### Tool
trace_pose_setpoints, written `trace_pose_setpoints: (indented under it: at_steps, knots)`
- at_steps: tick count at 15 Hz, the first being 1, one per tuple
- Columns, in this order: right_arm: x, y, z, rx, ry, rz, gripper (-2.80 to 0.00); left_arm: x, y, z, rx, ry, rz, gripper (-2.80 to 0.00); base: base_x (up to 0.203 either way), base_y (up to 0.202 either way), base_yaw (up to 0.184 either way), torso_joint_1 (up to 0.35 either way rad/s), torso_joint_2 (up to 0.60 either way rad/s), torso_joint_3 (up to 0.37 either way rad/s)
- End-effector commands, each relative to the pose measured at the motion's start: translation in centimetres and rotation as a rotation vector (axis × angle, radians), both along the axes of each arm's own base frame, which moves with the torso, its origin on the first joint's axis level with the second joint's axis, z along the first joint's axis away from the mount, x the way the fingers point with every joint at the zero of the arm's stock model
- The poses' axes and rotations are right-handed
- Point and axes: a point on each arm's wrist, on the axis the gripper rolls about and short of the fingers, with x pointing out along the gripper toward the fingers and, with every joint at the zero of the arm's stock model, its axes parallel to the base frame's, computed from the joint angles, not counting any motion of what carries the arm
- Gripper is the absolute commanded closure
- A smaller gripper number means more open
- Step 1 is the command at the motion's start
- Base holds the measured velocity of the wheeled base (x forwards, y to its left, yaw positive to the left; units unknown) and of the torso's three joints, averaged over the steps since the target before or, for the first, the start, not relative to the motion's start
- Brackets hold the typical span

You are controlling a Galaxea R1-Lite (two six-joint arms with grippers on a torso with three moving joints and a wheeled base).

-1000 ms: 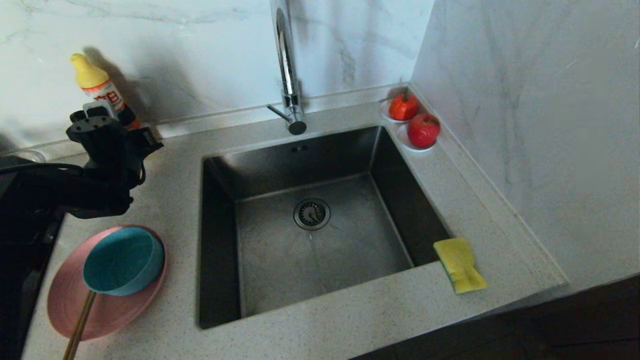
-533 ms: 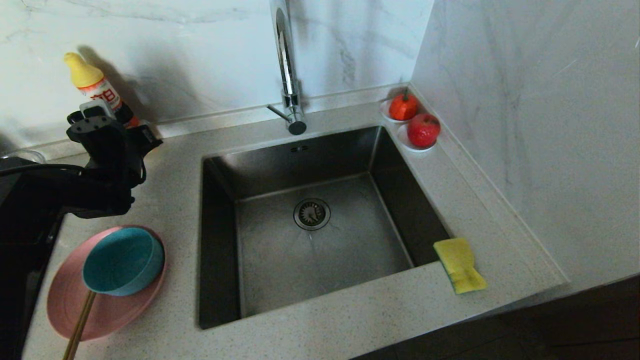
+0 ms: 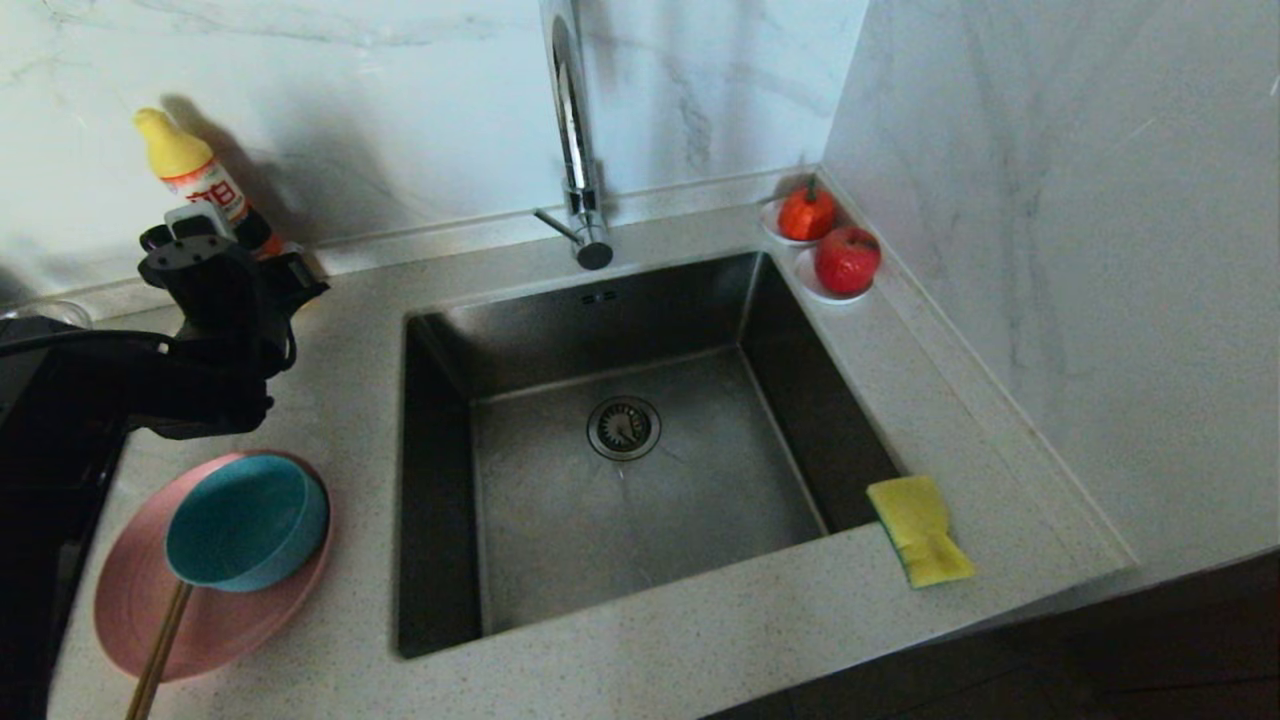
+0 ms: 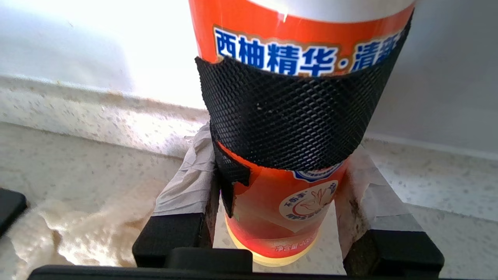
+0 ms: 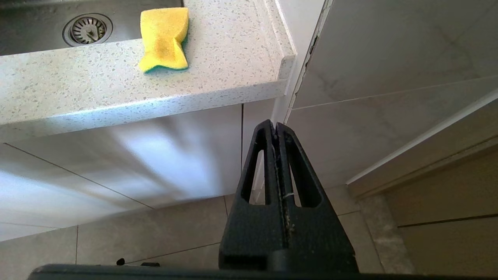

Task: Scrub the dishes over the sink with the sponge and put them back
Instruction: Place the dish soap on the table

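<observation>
At the back left of the counter, my left gripper (image 3: 268, 268) is shut on an orange detergent bottle (image 3: 190, 165) with a yellow cap. In the left wrist view its taped fingers (image 4: 186, 175) flank the bottle (image 4: 288, 206) below a black mesh band, and the bottle's base is at the counter. The pink plate (image 3: 215, 625) lies front left with the teal bowl (image 3: 247, 520) on it and chopsticks (image 3: 157, 650) under the bowl's edge. The yellow sponge (image 3: 918, 530) (image 5: 164, 39) lies right of the sink (image 3: 600, 310). My right gripper (image 5: 276, 126) hangs shut below the counter edge.
A tall chrome tap (image 3: 570, 130) rises behind the basin, and the drain strainer (image 3: 623, 427) sits at its middle. Two white saucers with red fruit (image 3: 845, 260) stand in the back right corner. An off-white rag (image 4: 78, 229) lies beside the bottle. Marble walls close the back and right.
The bottle's cap swayed a little to the left and came back. The left arm has barely shifted; nothing else moved.
</observation>
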Motion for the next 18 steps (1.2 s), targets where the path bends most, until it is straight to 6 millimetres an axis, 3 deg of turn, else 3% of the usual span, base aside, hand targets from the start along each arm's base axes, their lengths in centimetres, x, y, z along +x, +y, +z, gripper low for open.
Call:
trace_pose_setpoints:
  at_steps: [1, 3, 4, 14, 18]
  knots:
    - [0.0, 0.0, 0.0, -0.001, -0.001, 0.000, 0.00, 0.0, -0.2, 0.0, 0.003, -0.010, 0.000, 0.00, 0.000, 0.000, 0.000, 0.000, 0.00, 0.000]
    - [0.0, 0.0, 0.0, -0.001, -0.001, 0.000, 0.00, 0.1, -0.5, -0.1, 0.006, -0.009, -0.006, 0.00, 0.000, 0.000, 0.000, 0.000, 0.00, 0.000]
    - [0.0, 0.0, 0.0, -0.001, 0.001, 0.000, 0.00, 0.1, -0.6, 0.0, 0.005, -0.013, -0.007, -2.80, 0.000, 0.000, 0.000, 0.000, 0.00, 0.000]
    - [0.0, 0.0, 0.0, -0.001, 0.000, 0.000, 0.00, 0.2, -0.4, -0.1, -0.002, -0.016, -0.005, -2.80, 0.000, 0.000, 0.000, 0.000, 0.00, 0.000]
    - [0.0, 0.0, 0.0, -0.001, 0.001, 0.000, 0.00, -0.5, -0.5, 1.4, 0.002, -0.044, -0.006, -2.80, 0.000, 0.000, 0.000, 0.000, 0.00, 0.000]
